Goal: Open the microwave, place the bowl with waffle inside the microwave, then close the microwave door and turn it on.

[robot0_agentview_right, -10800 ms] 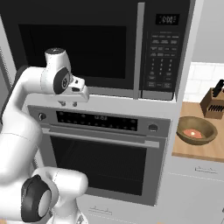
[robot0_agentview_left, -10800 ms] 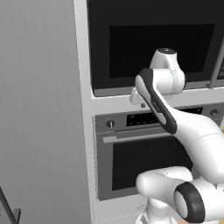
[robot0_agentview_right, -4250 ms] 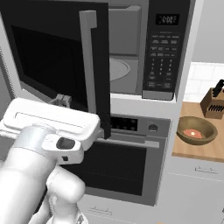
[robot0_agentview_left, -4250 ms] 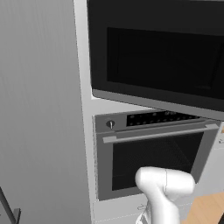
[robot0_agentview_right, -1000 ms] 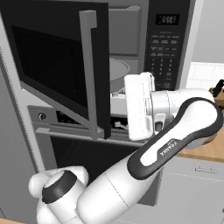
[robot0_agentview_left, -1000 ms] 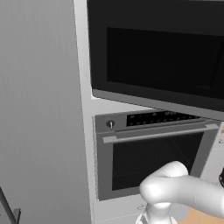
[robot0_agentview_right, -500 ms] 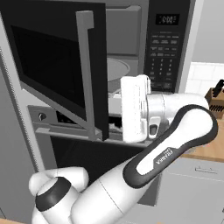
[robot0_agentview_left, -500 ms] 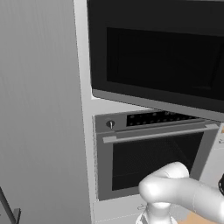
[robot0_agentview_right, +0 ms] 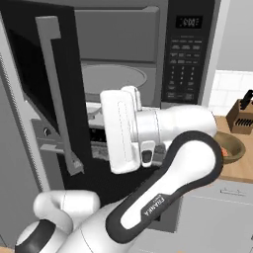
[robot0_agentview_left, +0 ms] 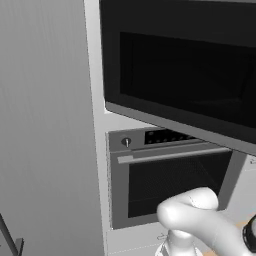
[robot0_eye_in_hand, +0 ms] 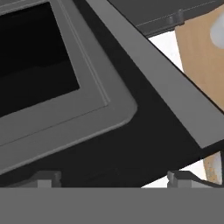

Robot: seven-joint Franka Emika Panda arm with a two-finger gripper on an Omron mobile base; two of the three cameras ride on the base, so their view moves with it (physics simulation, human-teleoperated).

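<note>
Gripper (robot0_eye_in_hand: 114, 177) spread wide, empty; microwave door (robot0_agentview_right: 37, 94) swung open beside it.

Close, tilted look at the microwave door (robot0_eye_in_hand: 144, 131)

Its grey inner frame surrounds a dark window; two finger tips (robot0_eye_in_hand: 46, 178) sit wide apart below, holding nothing.

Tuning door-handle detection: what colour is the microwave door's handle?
Grey, a long vertical bar handle on the black microwave door; clearest in the right base view.
</note>
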